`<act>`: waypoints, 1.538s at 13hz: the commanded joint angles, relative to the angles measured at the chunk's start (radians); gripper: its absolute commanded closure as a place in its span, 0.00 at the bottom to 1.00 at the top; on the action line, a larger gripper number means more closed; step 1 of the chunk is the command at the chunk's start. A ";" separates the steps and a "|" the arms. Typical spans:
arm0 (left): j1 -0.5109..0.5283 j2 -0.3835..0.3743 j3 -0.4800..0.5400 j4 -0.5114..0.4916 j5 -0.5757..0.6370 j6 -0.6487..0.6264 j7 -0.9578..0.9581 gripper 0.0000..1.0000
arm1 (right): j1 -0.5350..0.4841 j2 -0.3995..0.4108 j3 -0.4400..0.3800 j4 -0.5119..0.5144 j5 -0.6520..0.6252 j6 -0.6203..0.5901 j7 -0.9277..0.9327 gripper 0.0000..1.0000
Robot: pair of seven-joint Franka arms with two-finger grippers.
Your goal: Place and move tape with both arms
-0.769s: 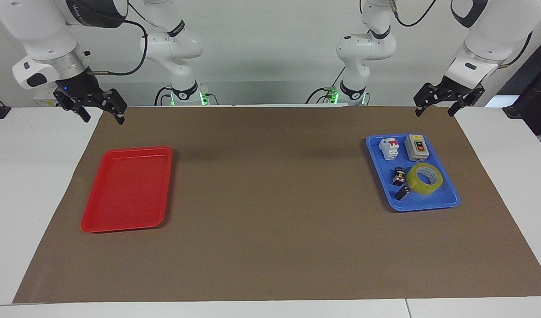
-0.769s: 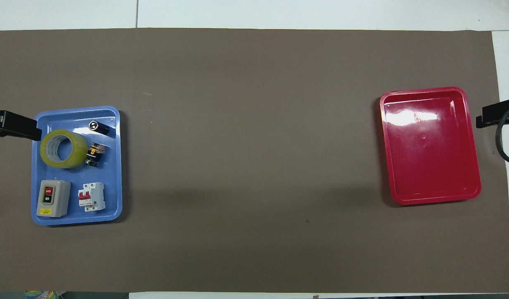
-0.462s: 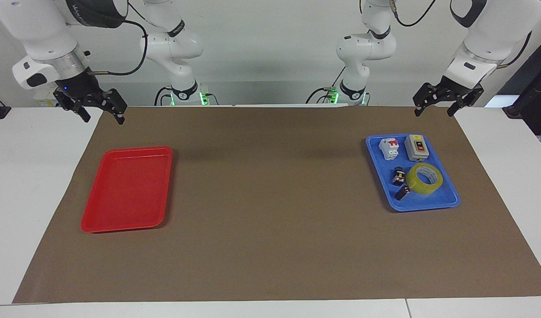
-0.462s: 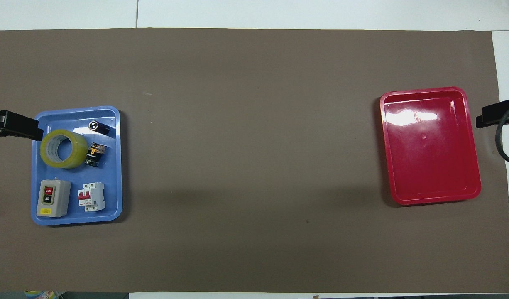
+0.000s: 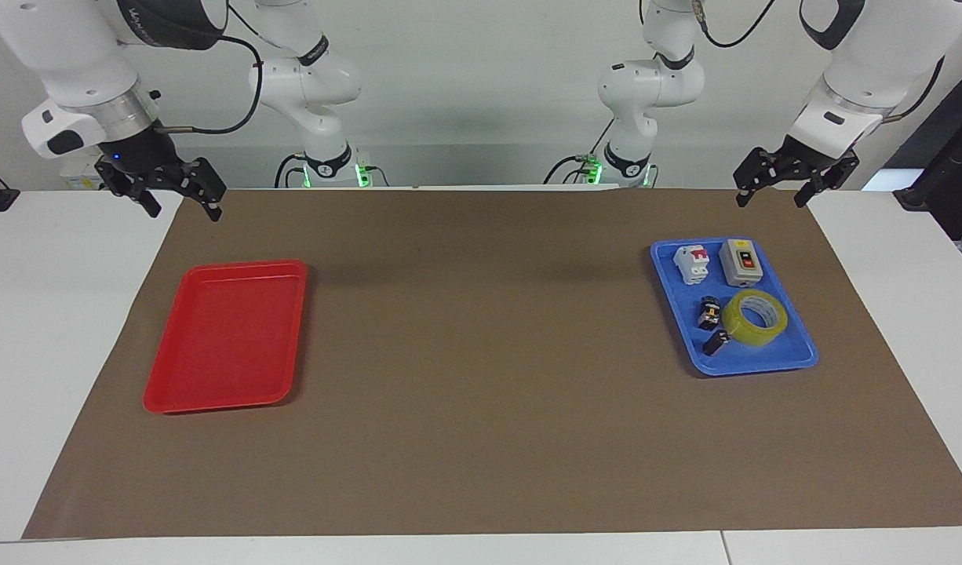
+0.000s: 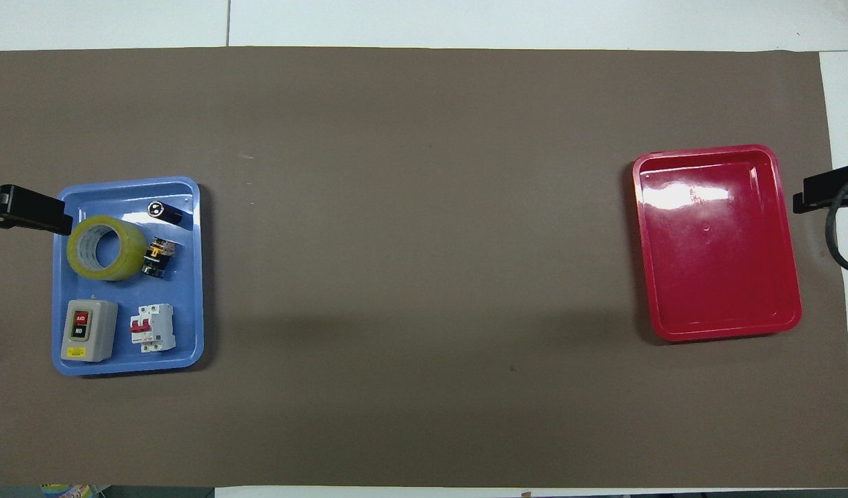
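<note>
The yellow tape roll lies flat in the blue tray at the left arm's end of the table; it also shows in the overhead view. My left gripper hangs open and empty in the air above the mat's left end, by the blue tray's left edge. Only one of its fingers shows in the overhead view. My right gripper hangs open and empty above the mat's right edge, by the red tray.
The blue tray also holds a grey switch box, a white circuit breaker and two small black parts. The red tray is bare. A brown mat covers the table.
The left gripper has shifted very slightly; the right arm, the tape and the trays have not moved.
</note>
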 commanded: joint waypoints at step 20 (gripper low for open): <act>0.276 0.157 0.014 -0.525 -0.014 0.746 0.000 0.02 | -0.002 -0.008 0.002 -0.018 0.016 0.005 -0.022 0.00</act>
